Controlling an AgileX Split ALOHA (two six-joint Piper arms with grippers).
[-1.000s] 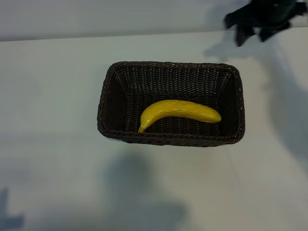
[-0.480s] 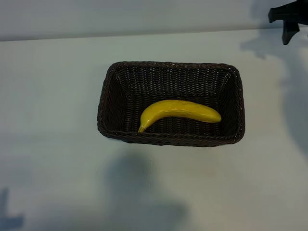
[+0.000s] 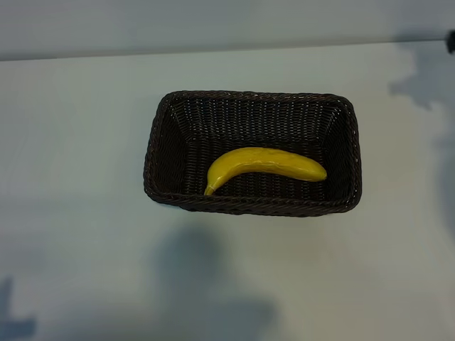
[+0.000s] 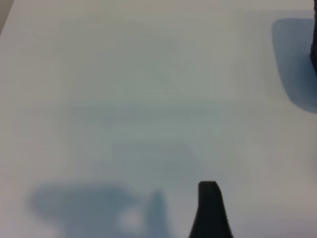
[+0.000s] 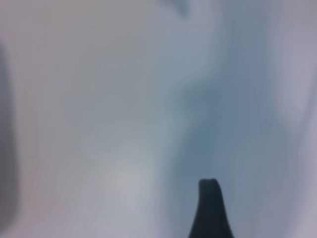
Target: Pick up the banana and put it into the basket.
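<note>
A pale, bare table (image 3: pixel 78 142) fills the view, shadows pooling along its near edge. The banana (image 3: pixel 264 165) lies curved on the floor of the basket (image 3: pixel 249 206), stem end toward the near wall, held by nothing. The basket sits mid-table. A second ago the right gripper (image 3: pixel 451 41) hung beyond the basket's far right corner; now only a dark sliver of it shows at the right edge, its one visible finger (image 5: pixel 210 208) over bare table, jaws standing wide and empty. The left gripper's finger (image 4: pixel 210 210) likewise faces empty table, jaws wide. The placing looks done, and the arm is retreating.
</note>
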